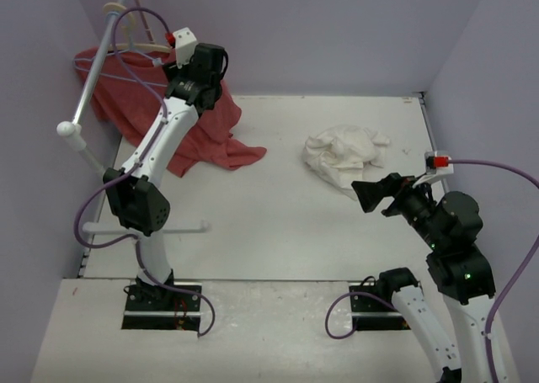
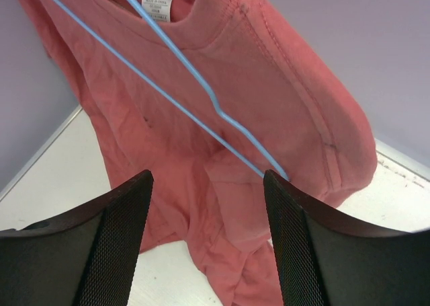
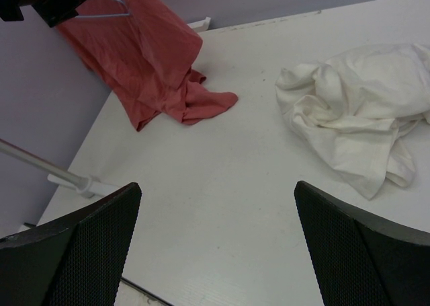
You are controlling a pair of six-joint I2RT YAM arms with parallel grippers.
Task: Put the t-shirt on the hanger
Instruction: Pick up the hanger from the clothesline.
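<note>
The t-shirt (image 1: 345, 151) lies in a crumpled cream heap on the tabletop (image 1: 278, 223), toward the far right, with nothing holding it and nothing threaded through it. The hanger (image 2: 168, 95), a thin light-blue wire one, is well apart from it at the far left. It hangs in front of a red t-shirt (image 2: 269, 104), which is draped from a pale wooden hanger (image 1: 139, 46) on the rail (image 1: 101, 59). The left tool (image 2: 207, 185) is raised to the wire hanger with its jaws apart. In the left wrist view the lower end of the wire runs down into the gap and meets the inner edge of one finger (image 2: 285, 205). Whether it touches there I cannot tell, and the jaws are not clamped on it. The right tool (image 1: 370, 196) hovers over the tabletop just beside the near edge of the t-shirt, jaws spread wide and holding nothing. By my reading the task is at its very start: neither the cloth nor the hanger has been secured. Left to do are gripping the wire hanger and lifting it off the rail, picking up the t-shirt, finding its neck opening in the bunched cloth, and working the hanger's shoulders inside. The crumpled heap hides the collar, which looks likely to make that step the hardest.
</note>
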